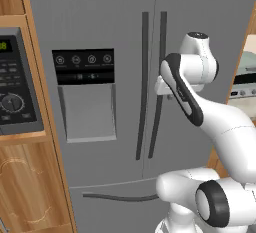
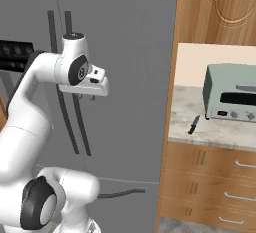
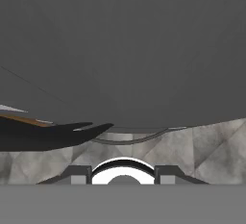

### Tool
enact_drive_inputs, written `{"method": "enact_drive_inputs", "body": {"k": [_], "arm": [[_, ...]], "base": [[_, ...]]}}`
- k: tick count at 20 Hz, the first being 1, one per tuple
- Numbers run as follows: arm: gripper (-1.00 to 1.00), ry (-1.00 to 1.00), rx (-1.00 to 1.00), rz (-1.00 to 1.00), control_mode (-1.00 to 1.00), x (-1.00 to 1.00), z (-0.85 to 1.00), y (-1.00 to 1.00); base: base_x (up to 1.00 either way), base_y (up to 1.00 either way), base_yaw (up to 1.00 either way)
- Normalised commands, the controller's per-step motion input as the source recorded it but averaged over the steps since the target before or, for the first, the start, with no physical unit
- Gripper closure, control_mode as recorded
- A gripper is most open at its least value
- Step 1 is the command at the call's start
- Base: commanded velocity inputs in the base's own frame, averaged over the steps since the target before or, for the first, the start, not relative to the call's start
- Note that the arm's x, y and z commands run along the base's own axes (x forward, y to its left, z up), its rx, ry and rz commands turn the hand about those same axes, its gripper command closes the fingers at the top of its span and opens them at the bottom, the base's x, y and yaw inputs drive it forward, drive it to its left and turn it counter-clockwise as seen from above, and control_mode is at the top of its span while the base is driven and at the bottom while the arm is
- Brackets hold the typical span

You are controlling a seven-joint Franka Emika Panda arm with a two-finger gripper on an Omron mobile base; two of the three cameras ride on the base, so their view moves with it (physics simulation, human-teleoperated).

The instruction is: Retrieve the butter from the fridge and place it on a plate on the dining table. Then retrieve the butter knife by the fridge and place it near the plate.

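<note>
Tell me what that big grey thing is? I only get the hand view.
Observer: It's the fridge, a tall one with two doors, both shut.
Visitor: Is the claw grabbing anything?
Observer: No. The claw hangs in front of the right door's handle, pointing down. I cannot tell whether it touches.
Visitor: Any knife nearby?
Observer: Yes, a small dark knife lies on the counter right of the fridge, beside a toaster oven.

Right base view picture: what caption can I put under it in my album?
Robot gripper reaching at the closed grey fridge, with a butter knife lying beside the toaster oven.
</note>
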Motion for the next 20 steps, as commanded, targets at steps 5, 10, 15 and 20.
{"method": "enact_drive_inputs", "body": {"k": [5, 10, 15, 20], "arm": [[-1.0, 0.0, 0.0, 0.0, 1.0, 0.0, 0.0, 0.0], [-1.0, 0.0, 0.0, 0.0, 1.0, 0.0, 0.0, 0.0], [-1.0, 0.0, 0.0, 0.0, 1.0, 0.0, 0.0, 0.0], [-1.0, 0.0, 0.0, 0.0, 1.0, 0.0, 0.0, 0.0]], "base": [[-0.02, 0.0, 0.0], [-0.48, 0.17, -0.03], [-0.4, 0.31, -0.02], [-0.2, 0.35, 0.0]]}}
